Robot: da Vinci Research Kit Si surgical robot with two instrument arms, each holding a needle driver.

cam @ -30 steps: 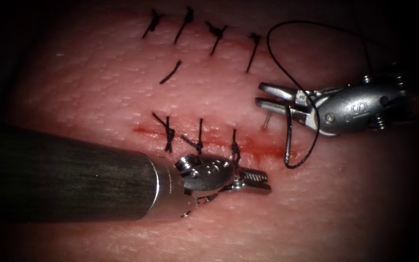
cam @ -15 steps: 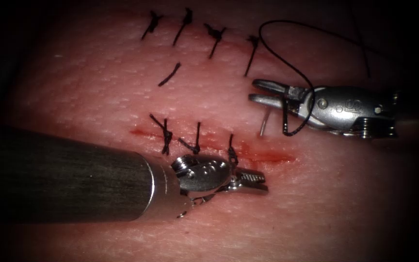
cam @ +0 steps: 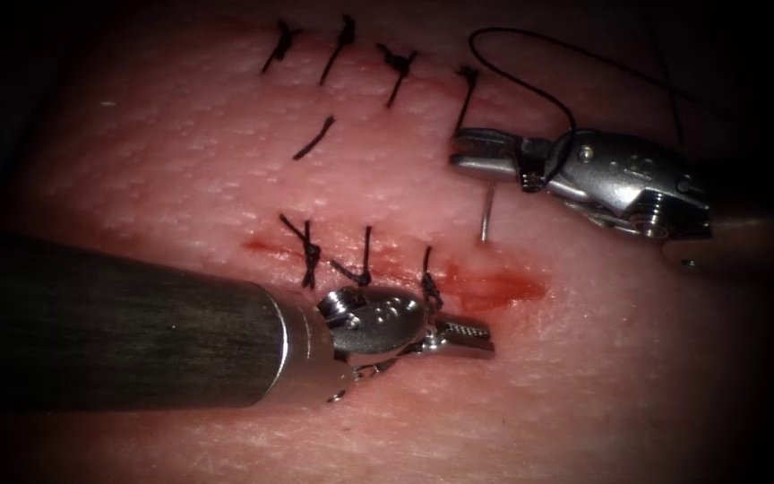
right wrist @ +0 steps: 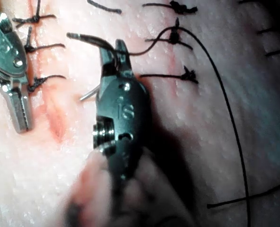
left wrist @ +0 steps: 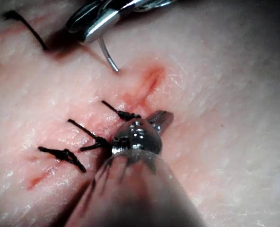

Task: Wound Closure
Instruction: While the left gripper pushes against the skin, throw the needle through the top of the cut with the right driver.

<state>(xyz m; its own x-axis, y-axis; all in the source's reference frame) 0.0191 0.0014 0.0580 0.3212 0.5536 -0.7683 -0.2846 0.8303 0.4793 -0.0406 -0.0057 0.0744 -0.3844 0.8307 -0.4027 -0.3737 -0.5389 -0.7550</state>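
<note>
Pale pink tissue lies under both of your tools, with two cuts running across it in the endoscope view. Toward twelve o'clock sits a row of dark finished stitches. Lower down, the open cut has three stitches on its left stretch, and red fluid pools at its unstitched right end.

Your right tool comes in from three o'clock with its jaws closed on the needle, gripping near one end of the curve. From the jaws the needle points down toward six o'clock, its free tip just above the cut's upper edge. I cannot tell whether that tip touches the tissue. The grip leaves the curve clear of the tool, I judge, so the point faces the bare end of the cut.

Black thread loops up from the right tool's jaws toward one o'clock.

Your left tool enters from nine o'clock and rests just below the cut beside the third stitch, jaws closed on nothing, probably waiting there.

In the right wrist view the tool body carries a stamped mark that looks like "IS"; I can read nothing else.
</note>
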